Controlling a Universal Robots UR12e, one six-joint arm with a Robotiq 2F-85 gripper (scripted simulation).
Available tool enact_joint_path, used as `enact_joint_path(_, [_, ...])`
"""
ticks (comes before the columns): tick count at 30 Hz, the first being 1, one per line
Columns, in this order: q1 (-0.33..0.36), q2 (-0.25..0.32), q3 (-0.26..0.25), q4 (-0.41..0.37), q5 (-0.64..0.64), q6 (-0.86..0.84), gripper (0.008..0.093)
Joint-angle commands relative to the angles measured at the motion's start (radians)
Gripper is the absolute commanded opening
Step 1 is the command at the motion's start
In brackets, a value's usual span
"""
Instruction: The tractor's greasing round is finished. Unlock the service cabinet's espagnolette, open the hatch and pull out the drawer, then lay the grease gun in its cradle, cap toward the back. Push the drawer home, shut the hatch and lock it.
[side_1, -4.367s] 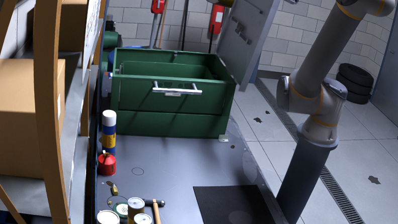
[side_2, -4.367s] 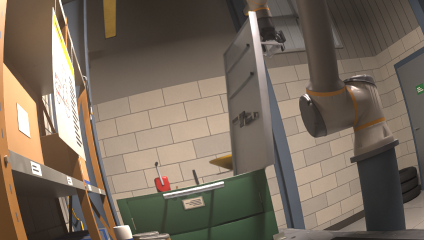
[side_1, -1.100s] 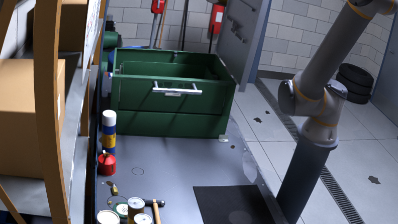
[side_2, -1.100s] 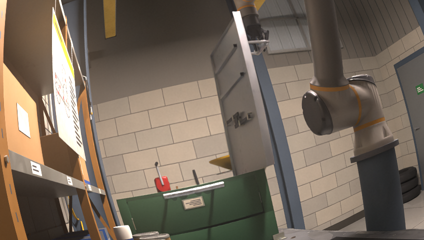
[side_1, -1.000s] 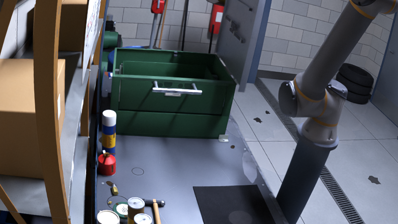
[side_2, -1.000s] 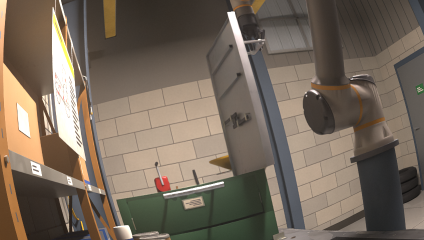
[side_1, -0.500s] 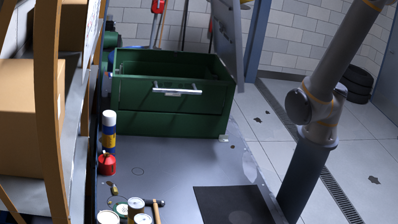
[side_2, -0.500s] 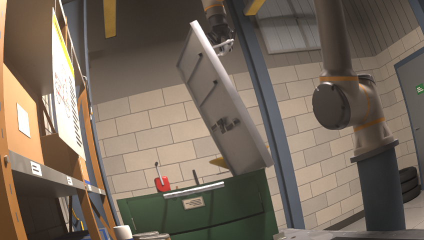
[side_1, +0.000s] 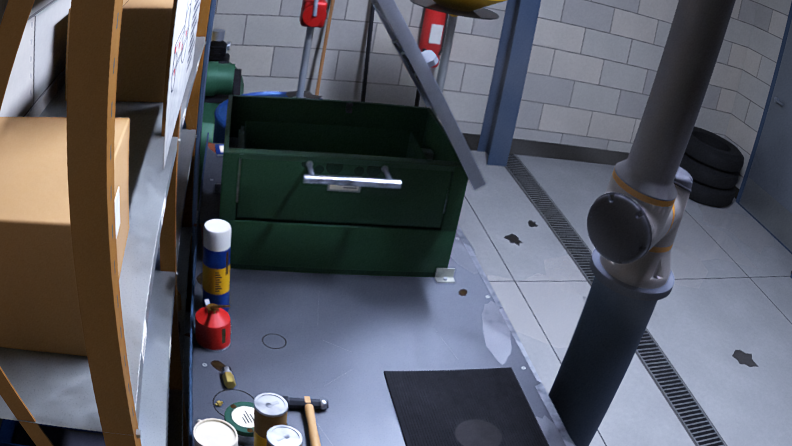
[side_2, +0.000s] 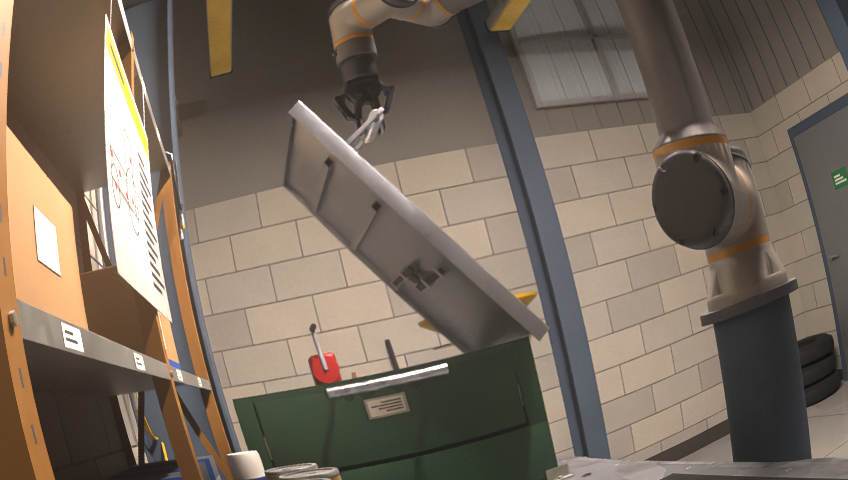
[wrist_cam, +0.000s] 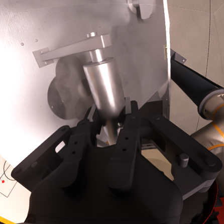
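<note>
The grey hatch (side_2: 393, 232) stands tilted up over the green service cabinet (side_1: 338, 188), hinged at the cabinet's right side and leaning over its open top. I grip the hatch's round metal handle (wrist_cam: 105, 86) in my closed gripper (side_2: 364, 119), near the hatch's raised free edge. The drawer front with its bar handle (side_1: 352, 180) sits flush in the cabinet. The grease gun is not visible in these frames.
The shelving rack (side_1: 83, 221) with cardboard boxes lines the left side. A spray can (side_1: 216, 260), a red oil can (side_1: 212, 327), tins (side_1: 270, 413) and a hammer (side_1: 308, 415) lie on the grey work surface. A black mat (side_1: 460, 407) lies near my arm's pedestal (side_1: 604, 354).
</note>
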Motion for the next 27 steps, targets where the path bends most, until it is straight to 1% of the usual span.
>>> enact_joint_path(1, [0.012,0.013,-0.006,-0.008,-0.001,0.013,0.0080])
enact_joint_path(7, [0.092,0.110,-0.035,-0.076,-0.001,0.092,0.0080])
enact_joint_path(13, [0.153,0.204,-0.054,-0.151,-0.001,0.153,0.0080])
enact_joint_path(20, [0.204,0.304,-0.064,-0.242,-0.001,0.204,0.0080])
enact_joint_path(27, [0.237,0.390,-0.063,-0.328,-0.001,0.237,0.0080])
